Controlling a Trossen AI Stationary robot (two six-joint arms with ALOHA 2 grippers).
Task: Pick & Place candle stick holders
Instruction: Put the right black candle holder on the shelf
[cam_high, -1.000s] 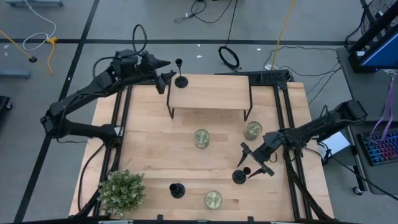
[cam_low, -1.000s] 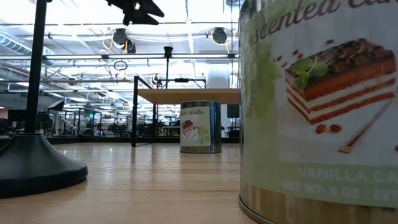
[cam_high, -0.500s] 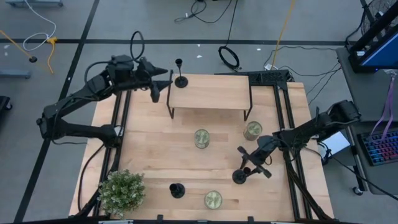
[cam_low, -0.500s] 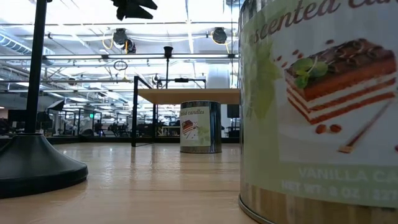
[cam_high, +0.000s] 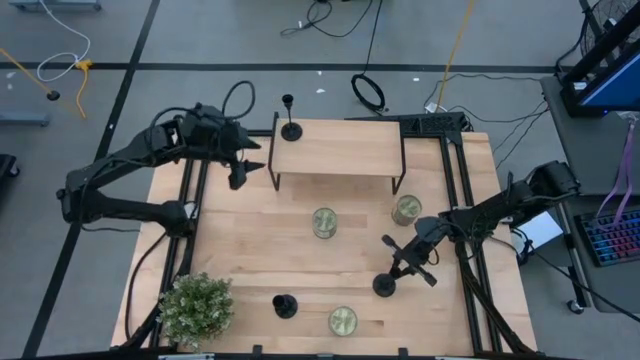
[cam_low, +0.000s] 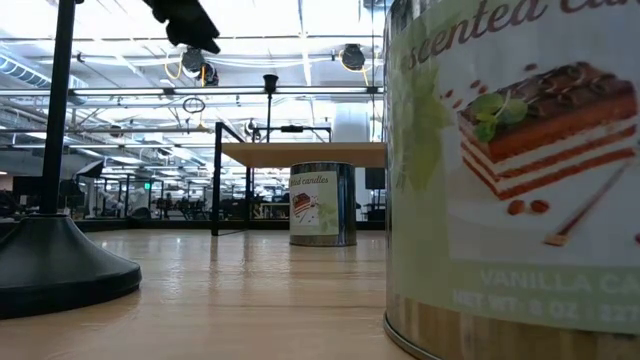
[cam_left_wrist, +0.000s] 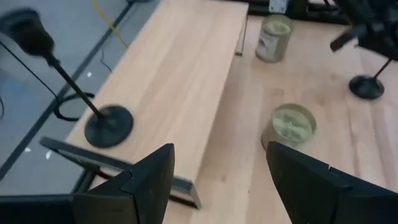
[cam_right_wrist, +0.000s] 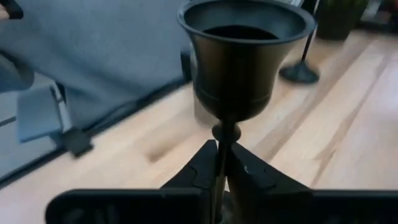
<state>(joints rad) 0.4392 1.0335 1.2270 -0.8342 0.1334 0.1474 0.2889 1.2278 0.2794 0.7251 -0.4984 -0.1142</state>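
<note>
Three black candle stick holders show. One stands by its round base on the wooden shelf's far left corner (cam_high: 291, 130), also seen in the left wrist view (cam_left_wrist: 109, 124). One stands near the table's front edge (cam_high: 285, 305). The third (cam_high: 383, 286) is at the front right, with my right gripper (cam_high: 400, 270) shut on it; its cup (cam_right_wrist: 245, 56) fills the right wrist view. My left gripper (cam_high: 240, 172) hangs open over the table's left side, beside the shelf's left end, touching nothing. My right gripper pinches the holder's thin stem (cam_right_wrist: 222, 146) between its two fingers, just under the cup. The fingers come roughly level from the table's right side and lie across the stem. The holder stands upright, its base (cam_high: 383, 286) on the table.
The wooden shelf (cam_high: 338, 150) stands on thin legs at the far middle. Three candle tins sit on the table (cam_high: 324, 222), (cam_high: 406, 209), (cam_high: 342, 320). A potted plant (cam_high: 197, 305) is at the front left corner. Bare wood lies between shelf and tins.
My right gripper has shut on the stem of the front right holder, which has stayed where it stood. My left gripper, still open, has drawn away from the holder on the shelf, toward the table's near and left edges.
</note>
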